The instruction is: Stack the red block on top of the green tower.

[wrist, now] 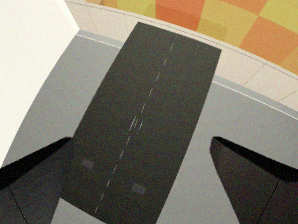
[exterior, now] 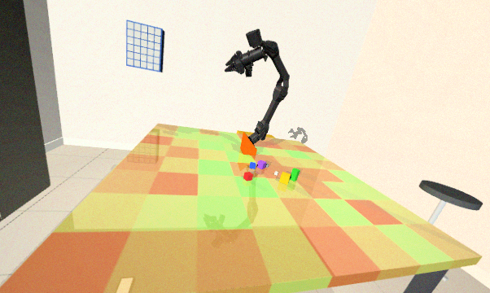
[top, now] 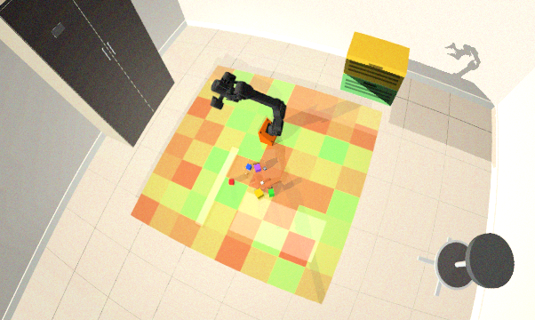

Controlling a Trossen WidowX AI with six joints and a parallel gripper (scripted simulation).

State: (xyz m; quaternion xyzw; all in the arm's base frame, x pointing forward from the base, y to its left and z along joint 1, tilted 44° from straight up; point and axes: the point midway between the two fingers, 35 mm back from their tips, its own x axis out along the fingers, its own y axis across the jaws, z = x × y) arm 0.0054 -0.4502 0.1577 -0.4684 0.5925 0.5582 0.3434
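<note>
The red block (top: 231,181) (exterior: 248,176) rests on the patterned table top (top: 233,252) (exterior: 229,252). The green tower (top: 271,192) (exterior: 295,174) is small and stands upright, apart from the red block, with a yellow block (top: 259,193) (exterior: 285,177) between them. My gripper (exterior: 225,67) (wrist: 143,145) is open, with nothing between its fingers. It is raised high above the table near the arm's base side, well away from the red block and the tower. The wrist view shows neither the red block nor the tower.
A blue block (top: 248,166) (exterior: 252,165) and a purple block (top: 257,167) (exterior: 261,164) lie behind the red block, towards the arm's base. A tiny white piece (top: 262,182) (exterior: 276,173) lies near the yellow block. An orange wedge (exterior: 247,146) stands at the base.
</note>
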